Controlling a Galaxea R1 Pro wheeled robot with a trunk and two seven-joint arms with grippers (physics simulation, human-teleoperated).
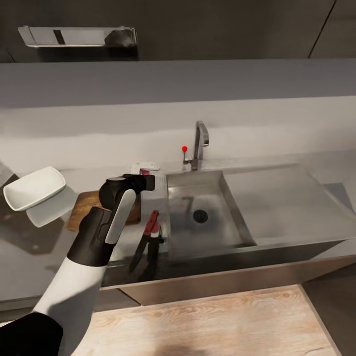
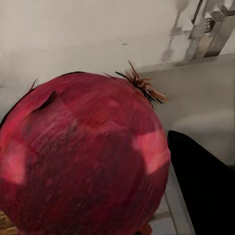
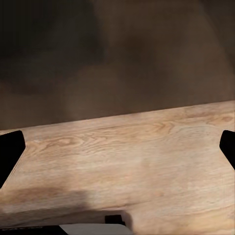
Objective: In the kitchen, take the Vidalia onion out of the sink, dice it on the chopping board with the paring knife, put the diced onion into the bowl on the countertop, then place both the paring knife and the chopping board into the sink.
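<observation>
One round, pinkish-red Vidalia onion sits pinched in my left gripper, held just above the far end of the dark brown wooden chopping board, beside the basin's left rim. Up close its skin is papery and streaked, with glossy pale patches and a dry, bristly brown tuft at one pole; that tuft points toward the angular chrome faucet. One of my black fingers lies against its side.

The rectangular grey steel sink has a brushed, dull sheen, a round dark drain in its deep well and a flat drainboard to the right; the well holds nothing but the drain. A small red knob stands beside the faucet.

The slim paring knife lies on the glossy grey countertop between board and sink. Its long axis runs roughly from front to back, slightly slanted: the reddish-brown handle is toward the wall, the dark pointed blade toward me.

The white shallow bowl with squarish rim sits on the counter left of the board, empty, its mirror image doubling beneath it on the reflective surface.

My right gripper is spread wide, its two black fingertips at opposite edges of its camera's view, over pale wood-grain floor with dark cabinet fronts beyond.
</observation>
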